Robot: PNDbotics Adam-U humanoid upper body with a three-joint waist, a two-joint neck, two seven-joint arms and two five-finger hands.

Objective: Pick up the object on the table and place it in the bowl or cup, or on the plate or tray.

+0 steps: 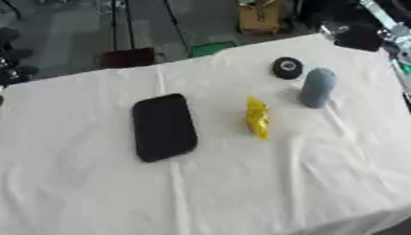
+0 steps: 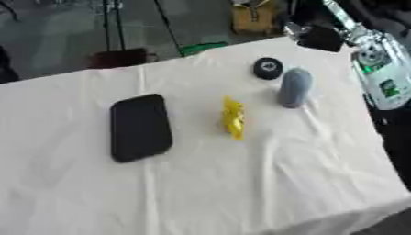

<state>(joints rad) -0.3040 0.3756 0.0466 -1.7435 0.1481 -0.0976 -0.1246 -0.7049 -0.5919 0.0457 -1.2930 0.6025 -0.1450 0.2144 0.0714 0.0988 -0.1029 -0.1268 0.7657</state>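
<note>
The small yellow object (image 1: 257,117), judged light and crinkly, is best pinched mid-body; one hand is seen at the upper right.

Yellow object (image 1: 257,117): small, crumpled-looking, elongated, lying mid-table on white cloth. Black tray (image 1: 163,127): flat, rounded rect., to its left, apart. Grey cup (image 1: 317,87): upright, to obj.'s upper right, apart.
</note>
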